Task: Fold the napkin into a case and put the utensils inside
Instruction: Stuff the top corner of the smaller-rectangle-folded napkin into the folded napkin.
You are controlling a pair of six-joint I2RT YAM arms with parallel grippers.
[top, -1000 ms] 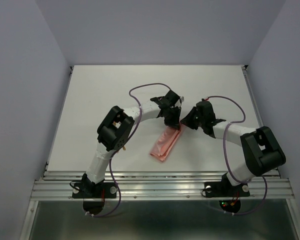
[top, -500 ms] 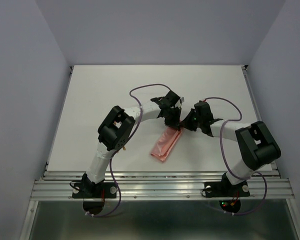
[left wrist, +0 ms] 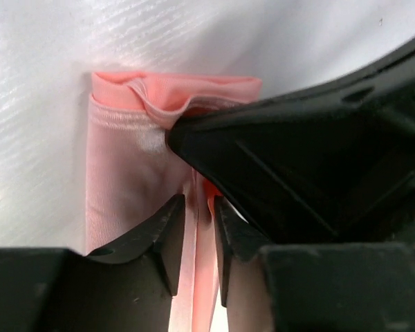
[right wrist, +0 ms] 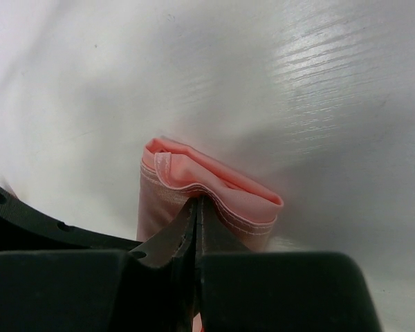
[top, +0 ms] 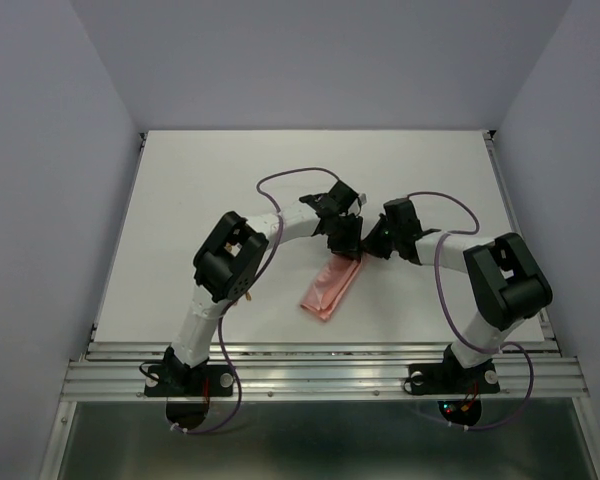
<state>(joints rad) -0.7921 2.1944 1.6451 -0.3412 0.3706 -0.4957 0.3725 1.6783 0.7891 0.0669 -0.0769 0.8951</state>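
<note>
White table (top: 180,200) is enclosed by pale lavender walls. Near its middle the case (top: 332,288) is laid flat, slanted from 1 to 7 o'clock. At its 1 o'clock end the left gripper (top: 347,248) is held slightly parted, astride a cloth ridge. From 3 o'clock the right gripper (top: 372,245) is brought in clenched, its tip set under the raised lip; whether cloth is pinched cannot be told.
</note>
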